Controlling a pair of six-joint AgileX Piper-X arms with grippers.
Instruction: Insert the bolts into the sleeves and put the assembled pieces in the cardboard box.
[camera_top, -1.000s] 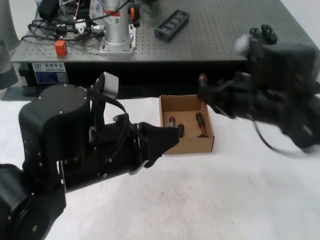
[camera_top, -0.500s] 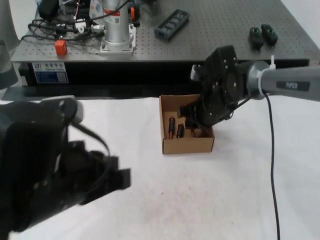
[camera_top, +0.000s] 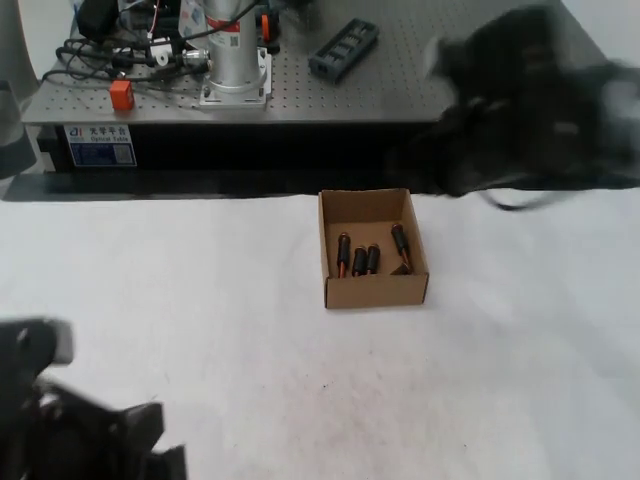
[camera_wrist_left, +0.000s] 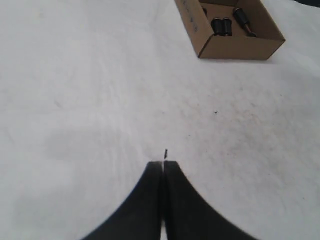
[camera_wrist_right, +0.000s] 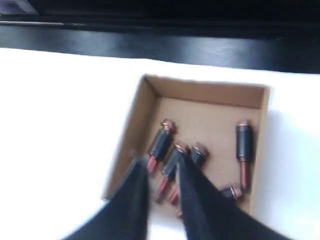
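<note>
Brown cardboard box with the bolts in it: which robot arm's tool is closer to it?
Right. The right tool hangs raised, close to the brown cardboard box; the left tool, its fingers shut, sits far from it over the white cloth.

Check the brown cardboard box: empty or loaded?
Loaded: the brown cardboard box holds several black-sleeved copper bolts lying flat.

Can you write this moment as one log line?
brown cardboard box: holds several black-sleeved copper bolts | left tool: shut, over white cloth | right tool: open, facing box
</note>
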